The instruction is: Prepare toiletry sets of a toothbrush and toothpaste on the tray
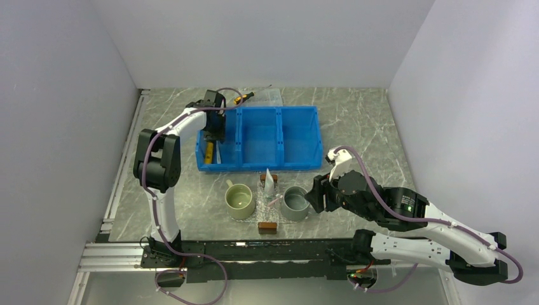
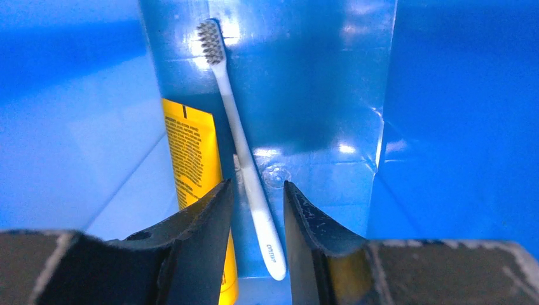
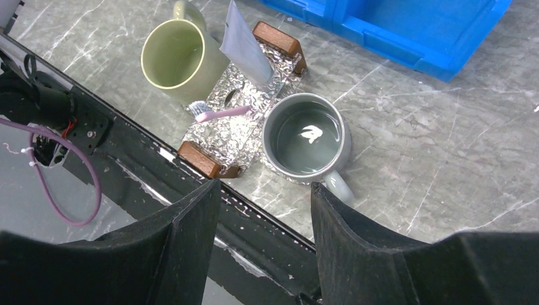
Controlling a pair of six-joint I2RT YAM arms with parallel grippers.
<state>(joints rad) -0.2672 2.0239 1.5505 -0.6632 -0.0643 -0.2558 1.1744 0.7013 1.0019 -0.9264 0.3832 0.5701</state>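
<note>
A white toothbrush (image 2: 236, 130) lies in the left compartment of the blue bin (image 1: 299, 136), beside a yellow tube (image 2: 191, 155). My left gripper (image 2: 257, 185) is open and straddles the toothbrush's handle end, with a gap on each side. The foil-covered tray (image 3: 222, 136), with its wooden end blocks (image 1: 267, 227), sits between two mugs. On it lie a pink toothbrush (image 3: 219, 114) and a pale toothpaste tube (image 3: 245, 44) leaning up at the far end. My right gripper (image 3: 264, 187) hangs open and empty near the table's front edge, right of the grey mug.
A green mug (image 1: 240, 200) stands left of the tray and a grey mug (image 1: 295, 203) right of it. A yellow-and-black screwdriver (image 1: 243, 97) and a clear bag (image 1: 267, 95) lie behind the bin. The black base rail (image 3: 267, 222) runs under my right gripper.
</note>
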